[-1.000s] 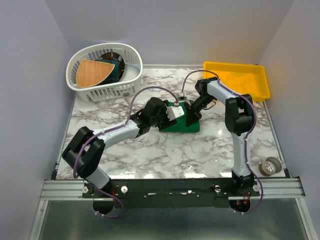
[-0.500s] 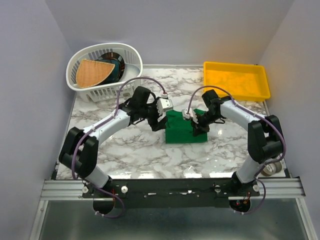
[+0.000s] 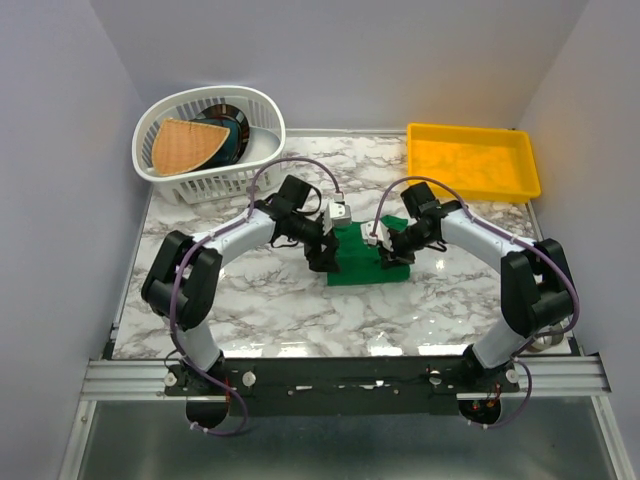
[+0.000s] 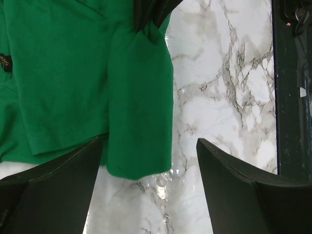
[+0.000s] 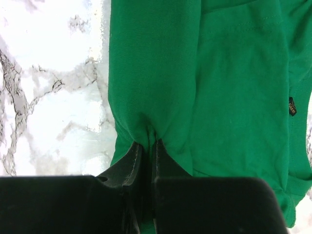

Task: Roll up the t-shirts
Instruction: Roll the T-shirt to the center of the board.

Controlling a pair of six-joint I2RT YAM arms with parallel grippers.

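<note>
The emerald-green t-shirt point(image 3: 362, 262) lies folded into a small block at mid-table. My right gripper point(image 3: 392, 256) is at its right end, shut on a pinched ridge of the green fabric point(image 5: 148, 131). In the right wrist view, the right gripper point(image 5: 149, 142) has its jaws pressed together with the cloth bunched between them. My left gripper point(image 3: 326, 256) is at the shirt's left end, open. In the left wrist view the left gripper point(image 4: 150, 141) straddles the end of a thick fold of the shirt point(image 4: 139, 112) without touching it.
A white basket point(image 3: 215, 186) holding an orange piece and dark items stands at the back left. A yellow tray point(image 3: 468, 128) is at the back right. The table's dark front rail point(image 4: 292, 97) shows beside the marble top.
The left gripper opened a little wider and shifted at the shirt's left end. The right gripper, still pinching fabric, pulled the shirt toward the front.
</note>
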